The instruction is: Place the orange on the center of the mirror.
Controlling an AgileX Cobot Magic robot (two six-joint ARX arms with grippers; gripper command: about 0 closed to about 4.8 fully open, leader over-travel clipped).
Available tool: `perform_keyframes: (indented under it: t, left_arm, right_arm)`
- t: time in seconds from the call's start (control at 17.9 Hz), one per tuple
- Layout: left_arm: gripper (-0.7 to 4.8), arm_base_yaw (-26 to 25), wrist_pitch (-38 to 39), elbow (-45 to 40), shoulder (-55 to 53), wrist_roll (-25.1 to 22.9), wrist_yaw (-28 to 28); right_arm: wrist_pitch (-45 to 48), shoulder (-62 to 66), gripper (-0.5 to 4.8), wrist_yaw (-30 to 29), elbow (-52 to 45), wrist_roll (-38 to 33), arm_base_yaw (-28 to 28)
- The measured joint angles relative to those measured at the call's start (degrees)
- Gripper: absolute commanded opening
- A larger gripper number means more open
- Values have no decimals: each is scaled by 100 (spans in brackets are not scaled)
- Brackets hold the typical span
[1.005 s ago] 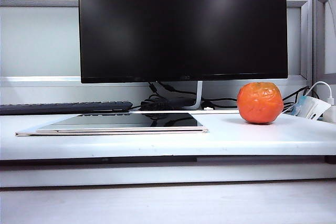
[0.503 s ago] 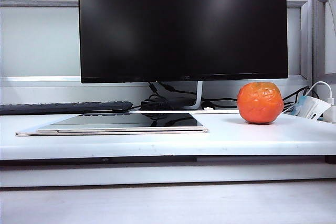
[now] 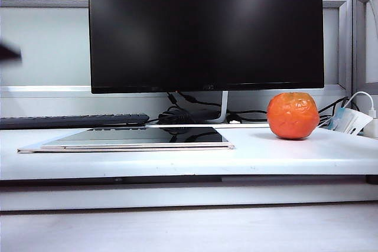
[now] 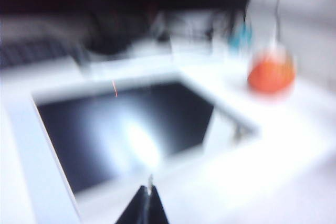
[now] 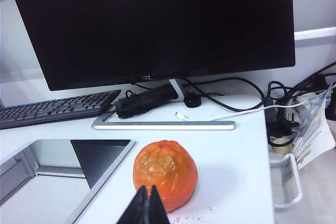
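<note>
One orange (image 5: 165,173) sits on the white desk (image 5: 231,156) just ahead of the right gripper (image 5: 149,196), whose two fingers are pressed together and hold nothing. Beside it, apart from the fruit, lies one mirror (image 5: 84,153), flat and pale-rimmed. The left gripper (image 4: 150,195), its view badly blurred, hangs short of the mirror with its fingers likewise closed and empty; the orange lies well beyond it, off to the far side. The fruit looks light, firm and round, with bumpy skin offering some grip, yet liable to roll; a hold across its widest middle seems safest. The mirror looks thin and fragile. Behind stand one monitor (image 5: 152,24) and one keyboard (image 5: 52,109).
</note>
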State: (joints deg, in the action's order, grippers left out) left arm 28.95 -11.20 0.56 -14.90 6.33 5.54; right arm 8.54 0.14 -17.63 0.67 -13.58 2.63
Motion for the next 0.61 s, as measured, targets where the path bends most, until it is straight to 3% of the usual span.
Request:
perform_keyframes:
  t: [0.28, 0.56, 0.61]
  left_arm:
    - [-5, 11, 13, 2, -367, -15, -20]
    - [-5, 9, 448, 0, -372, -15, -63]
    - [-5, 11, 522, -2, -374, -15, -66]
  right_arm:
    - [170, 90, -2, 0, 55, -289, 0]
    - [586, 1781, -1, -46, 739, -35, 7]
    - [765, 2323, 35, -195, 863, 83, 7]
